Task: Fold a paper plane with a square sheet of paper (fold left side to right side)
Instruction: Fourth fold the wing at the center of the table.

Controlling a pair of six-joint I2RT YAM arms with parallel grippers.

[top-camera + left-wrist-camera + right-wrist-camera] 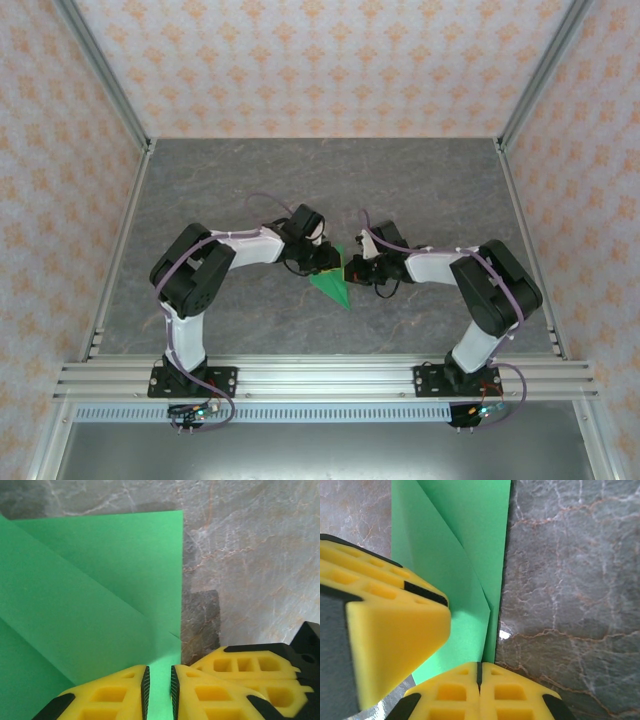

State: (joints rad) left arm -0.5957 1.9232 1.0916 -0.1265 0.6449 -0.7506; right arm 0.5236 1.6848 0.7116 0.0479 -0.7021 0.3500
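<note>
Yellow fingers [115, 697] of your left gripper [158, 690] sit closest, a narrow slot apart with green showing in the slot. You cannot tell if they nip a raised layer or just rest over it. Green paper [100, 595] spreads from those tips toward 12 and 10 o'clock, with diagonal creases. Its straight edge runs 12 to 6 just right of the slot, with bare table [260, 555] beyond at 3. Your right gripper [480, 679] has its pads pressed together at the paper's near end, the sheet running up to 12 from them; whether an edge is caught is unclear. From above, the paper is a pointed wedge mid-table. Its long axis runs 11 to 5, point at 5 toward the bases. The left gripper is at the wedge's 11 and the right at its 2, neither clearly nearer. Both arms have elbows out wide, forearms reaching inward to meet and wrists tipped down. Judging by this, your next fold turns on that long axis: the 9 o'clock side goes over toward 3.
</note>
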